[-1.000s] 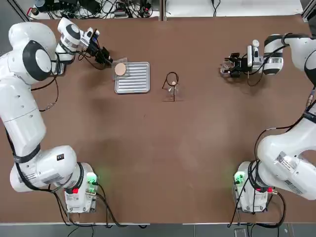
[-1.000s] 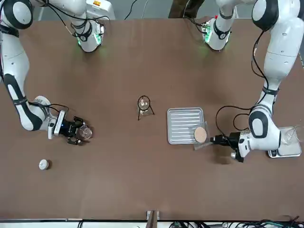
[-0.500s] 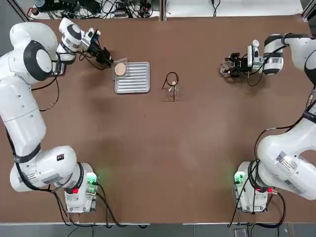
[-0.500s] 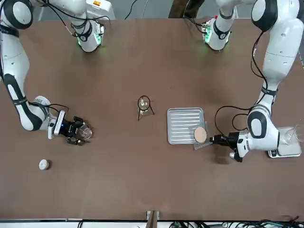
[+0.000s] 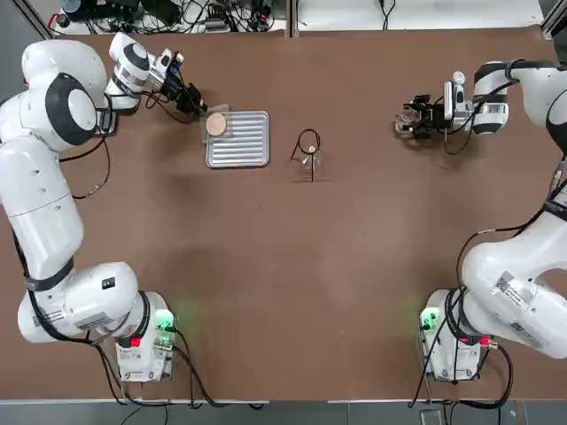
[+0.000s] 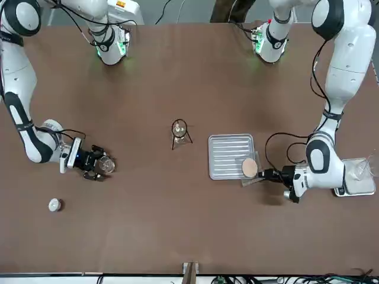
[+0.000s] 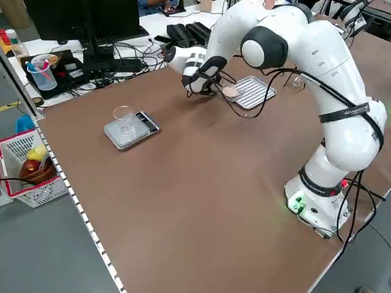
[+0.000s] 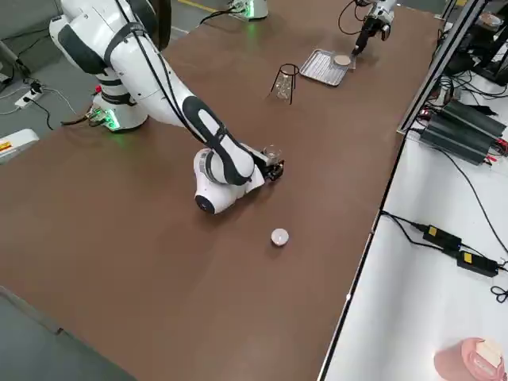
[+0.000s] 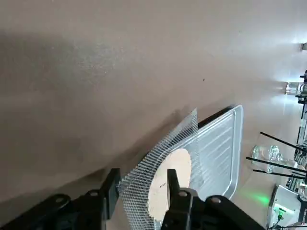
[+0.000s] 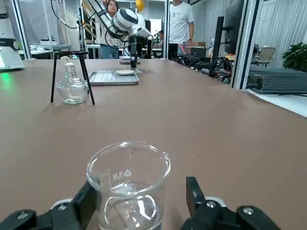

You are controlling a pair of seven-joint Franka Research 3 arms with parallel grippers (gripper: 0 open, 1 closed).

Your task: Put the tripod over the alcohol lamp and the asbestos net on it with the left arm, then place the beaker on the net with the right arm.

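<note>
The tripod (image 5: pixel 307 142) stands mid-table over the alcohol lamp (image 5: pixel 310 161); both also show in the right wrist view, tripod (image 10: pixel 72 54) and lamp (image 10: pixel 71 88). The asbestos net (image 5: pixel 215 124) lies on the ribbed tray's (image 5: pixel 244 146) far left corner, partly overhanging it. My left gripper (image 5: pixel 197 108) is at that overhanging edge, low and level with the table. In the left wrist view the gripper (image 9: pixel 141 184) is open, with the net (image 9: pixel 168 177) between its fingers. At the far right my right gripper (image 5: pixel 409 120) is open around the upright beaker (image 10: pixel 128 177), with a gap at one finger.
A small white cap lies beyond the right gripper. A scale carrying a clear glass vessel (image 7: pixel 129 129) sits at the table's far left edge. People stand in the room behind the table. Cables lie past the far edge.
My left gripper has slid closer to the net, so its fingers now straddle the net's edge. The right gripper and the beaker have stayed in place.
</note>
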